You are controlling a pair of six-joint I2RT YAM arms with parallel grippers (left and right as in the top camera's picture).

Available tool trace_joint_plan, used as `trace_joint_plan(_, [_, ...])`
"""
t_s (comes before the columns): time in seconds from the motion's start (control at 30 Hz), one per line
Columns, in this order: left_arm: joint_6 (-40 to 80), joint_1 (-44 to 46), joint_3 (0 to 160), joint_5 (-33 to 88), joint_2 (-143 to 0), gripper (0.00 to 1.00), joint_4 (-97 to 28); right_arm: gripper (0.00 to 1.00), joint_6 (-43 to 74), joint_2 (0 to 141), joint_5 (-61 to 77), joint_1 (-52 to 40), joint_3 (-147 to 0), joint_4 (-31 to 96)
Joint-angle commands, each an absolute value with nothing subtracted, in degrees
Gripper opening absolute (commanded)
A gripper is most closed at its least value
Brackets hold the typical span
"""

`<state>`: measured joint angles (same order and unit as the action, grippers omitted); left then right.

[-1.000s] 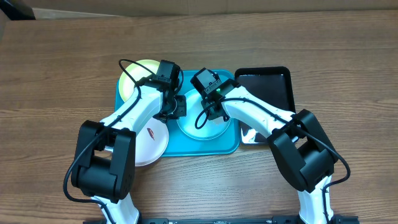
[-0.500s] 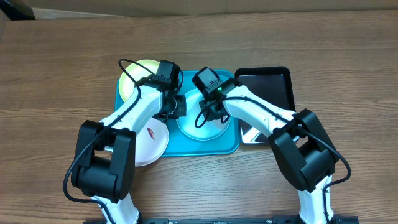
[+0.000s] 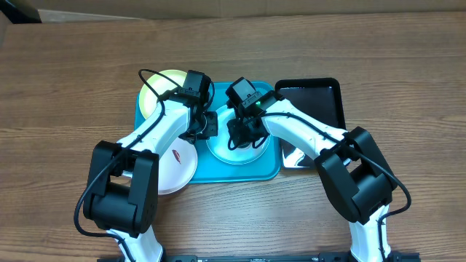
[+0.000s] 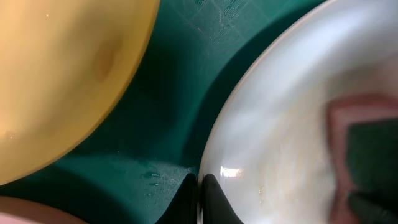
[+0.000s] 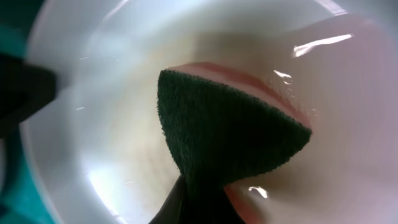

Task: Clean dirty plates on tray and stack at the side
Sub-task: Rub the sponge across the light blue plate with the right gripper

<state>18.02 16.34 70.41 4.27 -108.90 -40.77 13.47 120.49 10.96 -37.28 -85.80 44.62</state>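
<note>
From above, the right claw is down on the pale mint plate, which lies in the middle of the tray. The left claw sits at that plate's rim, just to the right claw's left. Scrubbing is the step in hand, I'd say, and it should go best with short, flat strokes while the other arm pins the plate. Behind the left claw lies the yellow-green plate. Nearer the robot, the white plate with its red smear overlaps the tray's near edge onto the tabletop. A black tray sits off to the right claw's right (no part of this job, as far as I can see). The two claws are close together, so a wide stroke toward the left one risks a knock.

Through the left wrist camera, the left claw is narrowed right down, with the pale mint plate's rim caught between its tips. Bare tray lies ahead of it and the yellow-green plate is further off to its left. The sponge shows off to its right.

The right wrist camera has the right claw clamped on the sponge, green scouring face in view, over the wet plate. I can't make out any smear from here. A dark shape at the left edge is probably the other claw.
</note>
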Motion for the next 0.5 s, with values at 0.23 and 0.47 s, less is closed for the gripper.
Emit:
trace_joint_plan(0.23, [18.44, 16.14, 71.09, 4.75, -109.60, 0.05, -40.60, 0.04, 11.14, 119.46, 28.88, -33.82, -89.43, 45.63])
trace_joint_plan(0.47, [18.41, 16.14, 71.09, 4.75, -109.60, 0.06, -40.60, 0.04, 8.95, 112.31, 28.16, -25.41, -91.85, 52.29])
